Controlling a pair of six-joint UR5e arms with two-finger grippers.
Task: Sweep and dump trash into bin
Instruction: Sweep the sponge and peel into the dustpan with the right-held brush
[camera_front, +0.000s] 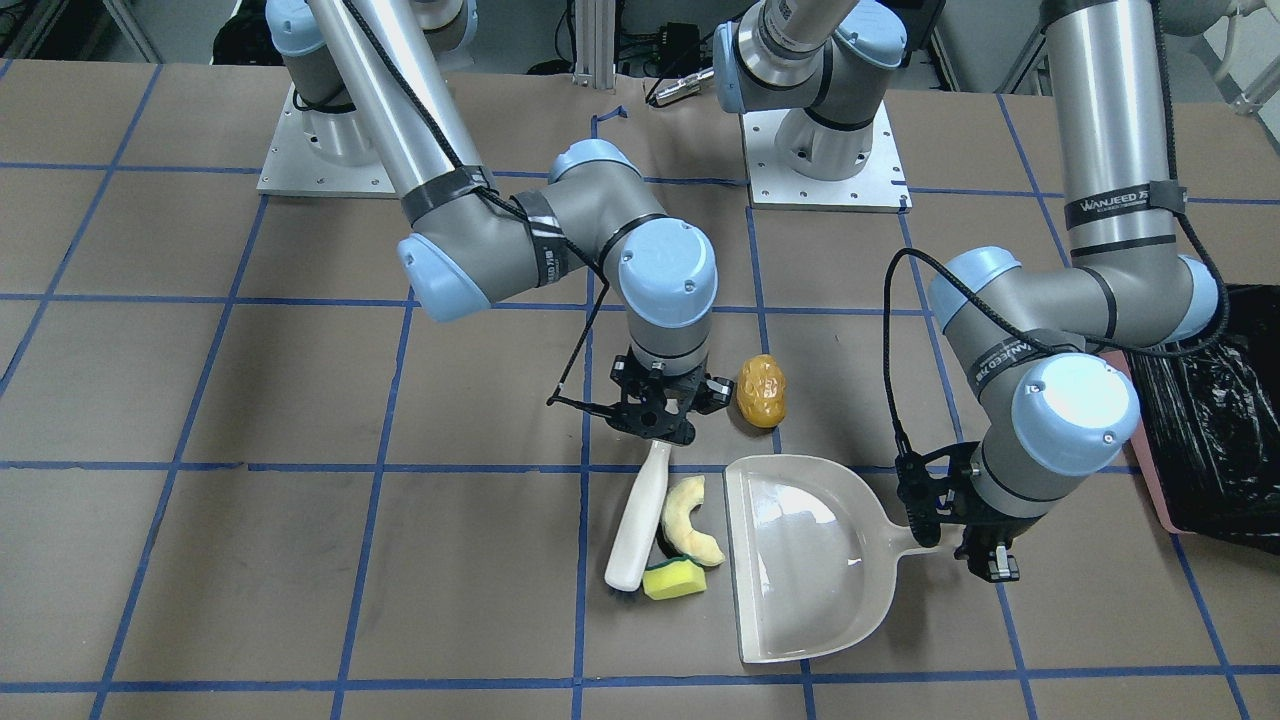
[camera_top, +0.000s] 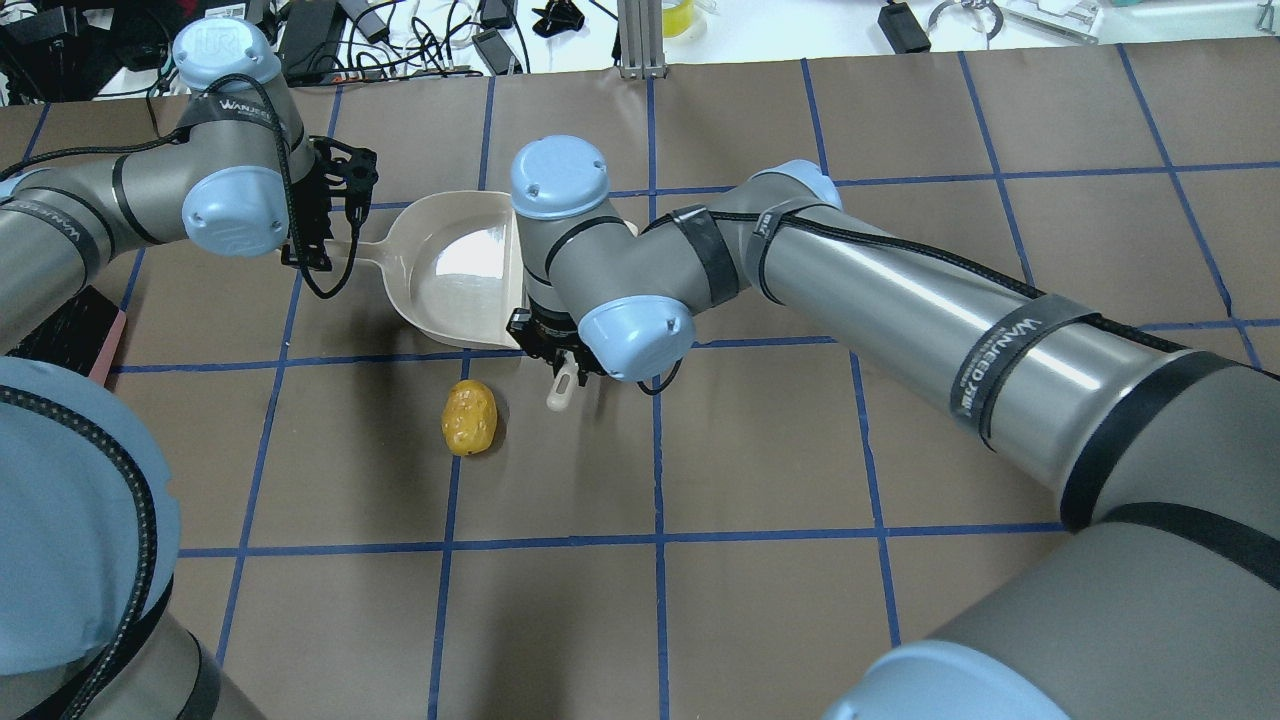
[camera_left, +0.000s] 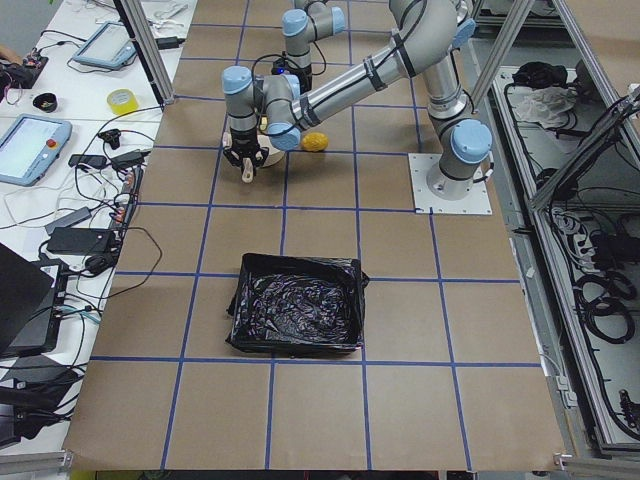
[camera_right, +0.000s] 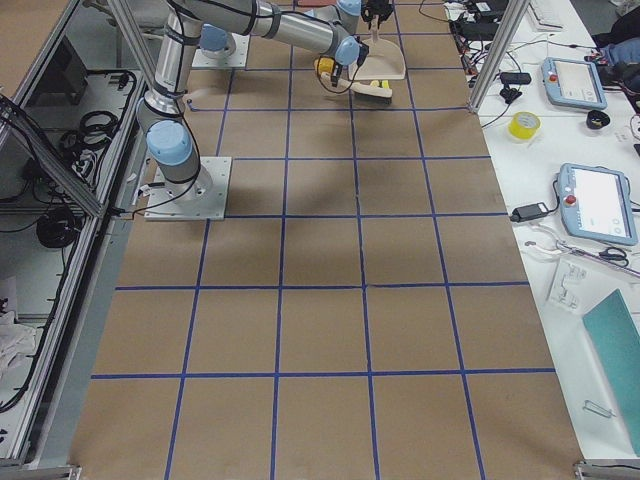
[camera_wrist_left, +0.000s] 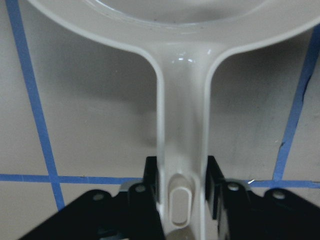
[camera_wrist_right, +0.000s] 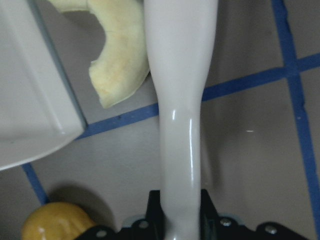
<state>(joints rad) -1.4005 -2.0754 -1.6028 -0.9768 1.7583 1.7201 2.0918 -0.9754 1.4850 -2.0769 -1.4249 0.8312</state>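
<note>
My right gripper (camera_front: 662, 432) is shut on the handle of the beige brush (camera_front: 638, 520), whose head rests on the table. The pale crescent slice (camera_front: 692, 520) and the yellow sponge block (camera_front: 674, 579) lie between the brush and the open mouth of the beige dustpan (camera_front: 810, 555). The orange-yellow lumpy oval (camera_front: 762, 390) lies apart, beside my right gripper. My left gripper (camera_front: 945, 540) is shut on the dustpan handle (camera_wrist_left: 182, 150). The black-lined, pink-sided bin (camera_front: 1210, 430) stands behind my left arm. The right wrist view shows the brush handle (camera_wrist_right: 180, 100), the crescent (camera_wrist_right: 120, 65) and the oval (camera_wrist_right: 55, 222).
The brown table has a blue tape grid. The arm bases (camera_front: 820, 150) stand at the robot's side of the table. In the exterior left view the bin (camera_left: 298, 305) sits about two grid squares from the dustpan. Monitors and cables lie on benches beyond the table's edge.
</note>
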